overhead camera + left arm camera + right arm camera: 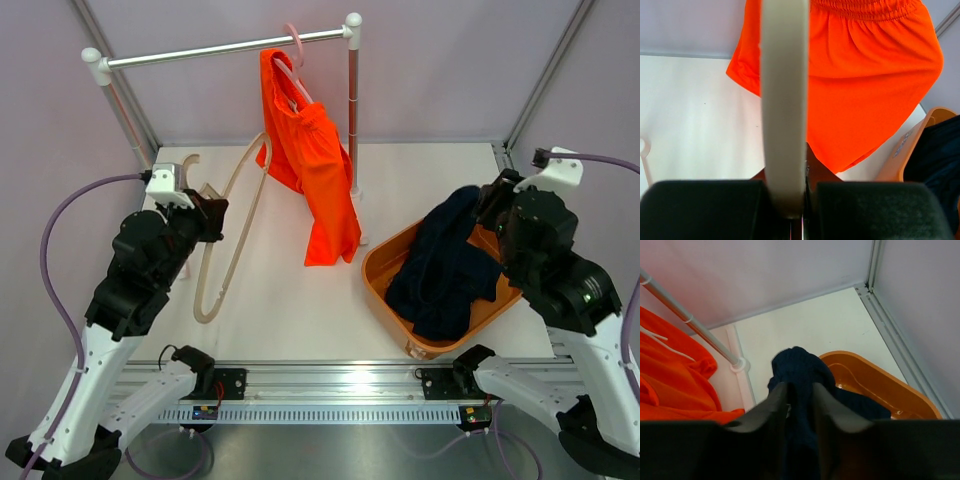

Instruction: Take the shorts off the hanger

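The orange shorts (315, 170) hang from a pink hanger (292, 60) on the rail and fill the left wrist view (865, 75). My left gripper (210, 215) (790, 186) is shut on a bare beige hanger (235, 215) (784, 100), held over the table in front of the rack. The navy shorts (445, 265) (800, 367) lie heaped in the orange basket (372, 265). My right gripper (490, 205) (800, 390) hovers at the basket's far end. Its fingers stand parted, with a bunch of the navy fabric still between them.
The rack's rail (220, 48) runs across the back, and its right post (353, 120) stands just left of the basket. The basket rim (880, 382) sits close to the right wall frame (875, 270). Purple walls enclose the table.
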Robot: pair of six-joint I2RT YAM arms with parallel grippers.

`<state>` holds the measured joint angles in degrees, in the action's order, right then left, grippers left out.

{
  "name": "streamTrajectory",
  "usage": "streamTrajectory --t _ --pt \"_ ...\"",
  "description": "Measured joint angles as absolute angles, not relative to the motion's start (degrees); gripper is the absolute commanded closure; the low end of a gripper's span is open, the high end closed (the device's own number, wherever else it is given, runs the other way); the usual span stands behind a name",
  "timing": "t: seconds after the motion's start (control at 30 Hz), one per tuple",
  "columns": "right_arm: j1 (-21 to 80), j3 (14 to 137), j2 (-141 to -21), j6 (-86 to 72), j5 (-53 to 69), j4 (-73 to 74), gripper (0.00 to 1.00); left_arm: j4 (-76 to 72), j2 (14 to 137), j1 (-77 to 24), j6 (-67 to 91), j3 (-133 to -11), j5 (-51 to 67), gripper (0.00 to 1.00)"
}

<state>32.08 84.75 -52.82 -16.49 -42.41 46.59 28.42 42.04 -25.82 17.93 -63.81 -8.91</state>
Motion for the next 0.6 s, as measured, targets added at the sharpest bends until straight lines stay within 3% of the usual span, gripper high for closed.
streamTrajectory --t 0.07,0.27,0.6 --pt "32.1 83.7 -50.2 -17.7 -42.1 46.7 0.4 29.0 42.9 -25.8 17.9 -64.6 -9.4 1.0" --pt "32.1 82.5 -47.3 -20.0 -39.9 47.5 0.28 30.6 48.8 -25.8 17.8 -69.3 -10.0 1.0" --pt "32.1 81.5 -50.0 -20.3 -34.3 47.9 0.26 35.1 66.3 -20.1 16.3 -86.5 -8.9 1.0"
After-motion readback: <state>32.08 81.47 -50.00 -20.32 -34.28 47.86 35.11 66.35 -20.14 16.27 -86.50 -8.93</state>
